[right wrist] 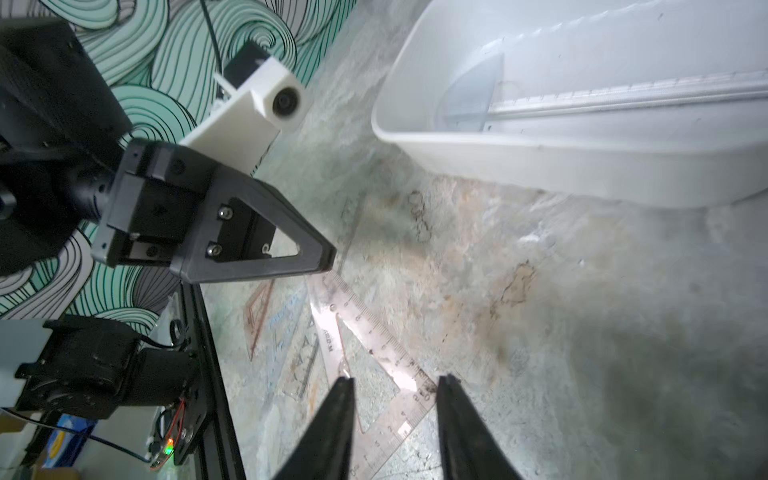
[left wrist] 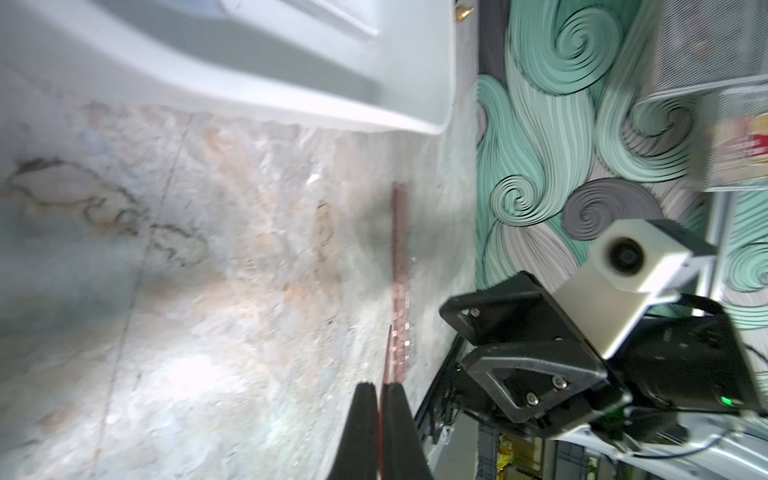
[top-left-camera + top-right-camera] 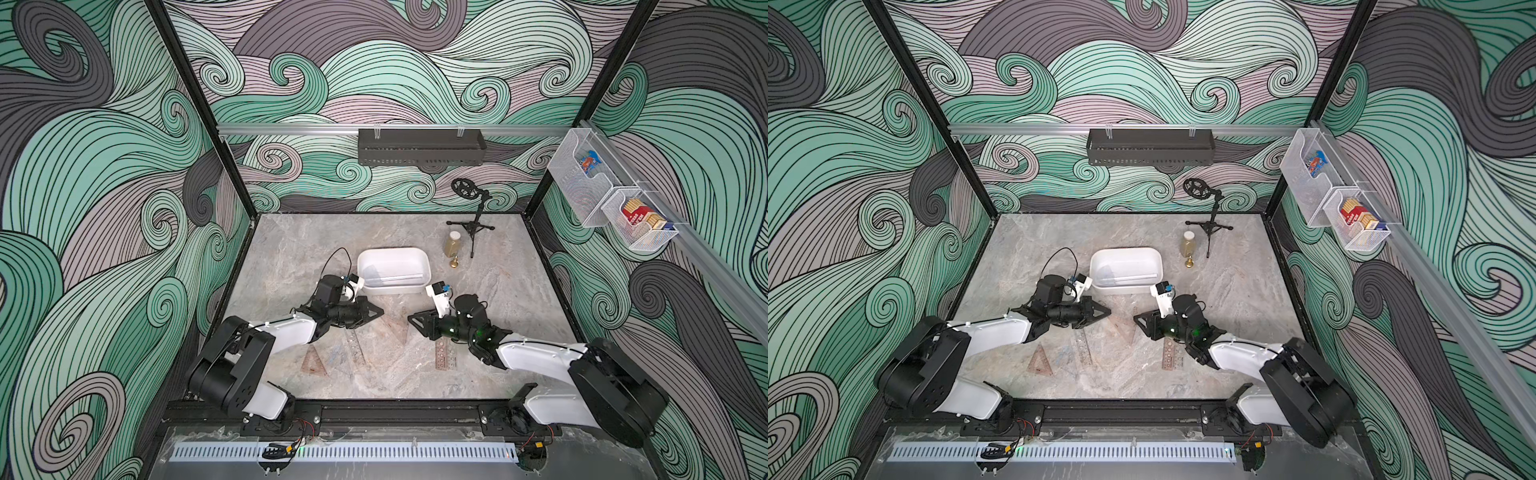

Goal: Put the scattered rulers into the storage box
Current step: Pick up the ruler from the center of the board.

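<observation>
Currently pinching reddish set square (image 1: 374,345) by edge in shut left tool (image 2: 379,386); straddling it with half-open, empty right tool (image 1: 397,379); probably passing thin plastic from left to right for storage box (image 3: 392,289).

A: Top views bright and even, walls (image 3: 83,208) bowed at the edges?
B: Yes. Both wrist views are smeared; glare whitens the ruler (image 1: 374,340), and a soft shadow lies beside the storage box (image 1: 540,166).

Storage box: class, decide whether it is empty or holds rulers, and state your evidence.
Not empty. A clear straight ruler and a bluish set square lie inside the storage box.
</observation>
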Available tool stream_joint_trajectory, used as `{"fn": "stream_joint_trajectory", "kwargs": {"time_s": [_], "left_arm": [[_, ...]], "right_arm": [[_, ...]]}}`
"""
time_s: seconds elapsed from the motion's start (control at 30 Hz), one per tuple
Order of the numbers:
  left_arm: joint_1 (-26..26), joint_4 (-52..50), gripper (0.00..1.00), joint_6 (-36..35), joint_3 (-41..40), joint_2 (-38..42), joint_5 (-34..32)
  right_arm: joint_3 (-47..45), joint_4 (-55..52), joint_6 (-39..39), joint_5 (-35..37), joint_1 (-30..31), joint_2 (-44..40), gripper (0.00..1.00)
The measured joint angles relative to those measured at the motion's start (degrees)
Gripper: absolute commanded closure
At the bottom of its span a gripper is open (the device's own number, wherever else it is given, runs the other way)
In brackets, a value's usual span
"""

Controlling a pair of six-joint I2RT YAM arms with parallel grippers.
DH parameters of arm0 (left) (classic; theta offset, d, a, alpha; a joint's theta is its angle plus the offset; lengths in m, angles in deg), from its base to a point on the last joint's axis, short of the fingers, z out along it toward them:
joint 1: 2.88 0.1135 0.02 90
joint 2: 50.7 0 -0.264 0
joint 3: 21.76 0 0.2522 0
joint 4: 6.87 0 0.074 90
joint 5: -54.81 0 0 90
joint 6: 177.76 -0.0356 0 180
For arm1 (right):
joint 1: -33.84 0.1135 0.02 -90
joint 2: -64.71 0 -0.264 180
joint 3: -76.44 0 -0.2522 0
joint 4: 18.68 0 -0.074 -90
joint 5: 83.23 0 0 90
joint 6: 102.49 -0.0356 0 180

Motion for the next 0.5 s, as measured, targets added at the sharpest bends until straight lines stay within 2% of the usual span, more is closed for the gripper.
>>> {"fn": "stream_joint_trajectory", "kwargs": {"time_s": [0.1, 0.27, 0.4, 0.5], "left_arm": [[1.05, 7.76, 1.00, 6.14, -1.25, 0.24, 2.25], [1.92, 18.49, 1.00, 14.23, -1.86, 0.24, 4.26], [2.21, 23.06, 1.00, 17.49, -1.86, 0.28, 4.83], [2.23, 24.65, 1.00, 18.69, -1.86, 0.28, 4.90]], "right_arm": [[0.70, 1.49, -5.29, -4.72, -4.55, -0.85, 0.39], [0.70, 10.51, -16.57, -13.94, -9.38, 3.52, 0.39], [0.70, 20.06, -25.20, -19.32, -9.55, 8.09, 0.46], [0.70, 26.01, -29.86, -21.81, -9.55, 9.97, 0.55]]}}
